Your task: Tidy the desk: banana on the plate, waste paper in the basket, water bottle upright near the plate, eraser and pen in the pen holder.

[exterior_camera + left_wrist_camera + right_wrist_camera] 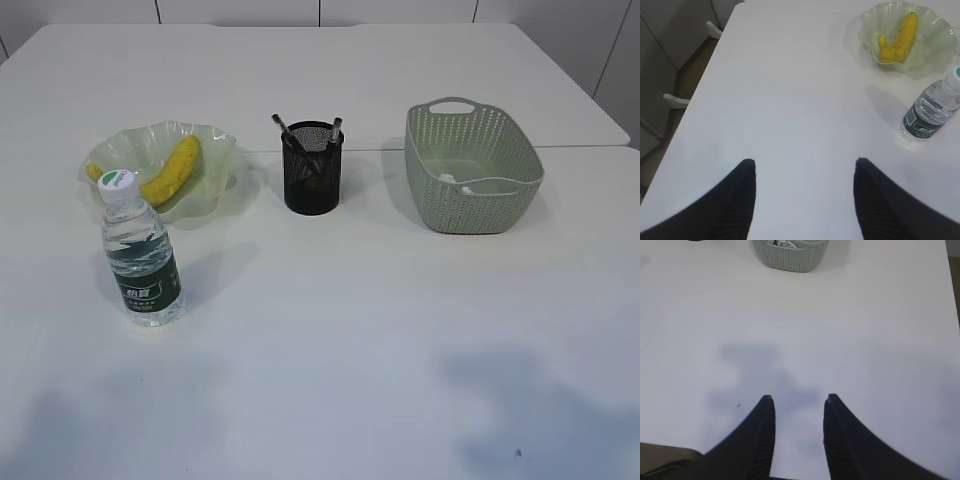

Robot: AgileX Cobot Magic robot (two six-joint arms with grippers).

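The white desk (330, 330) carries four groups of things, all standing clear of one another, with nothing lying between them and the near edge. At the left sits one pale-green wavy plate (212, 140) holding one banana (174, 170), which lies curved across the dish with its dark tip toward the left rim. Just in front of the plate, nearer the camera, one water bottle (141, 256) stands upright with its white cap on top and its dark-green label facing forward; it partly overlaps the plate's front edge in the exterior view but looks apart from it in the left wrist view. In the middle stands one black mesh pen holder (312, 168) with two pens (288, 132) leaning out of it in opposite directions; the eraser cannot be made out through the mesh. At the right is one sage-green basket (471, 166), and white crumpled waste paper (447, 180) shows low inside it against the near wall. The left gripper (805, 165) hovers above bare desk with its two dark fingers (742, 195) spread wide, nothing between them, the bottle and plate off to its upper right. The right gripper (799, 399) hangs over bare tabletop near the front edge, its fingers parted by a narrower gap and holding nothing, the basket well ahead of it.
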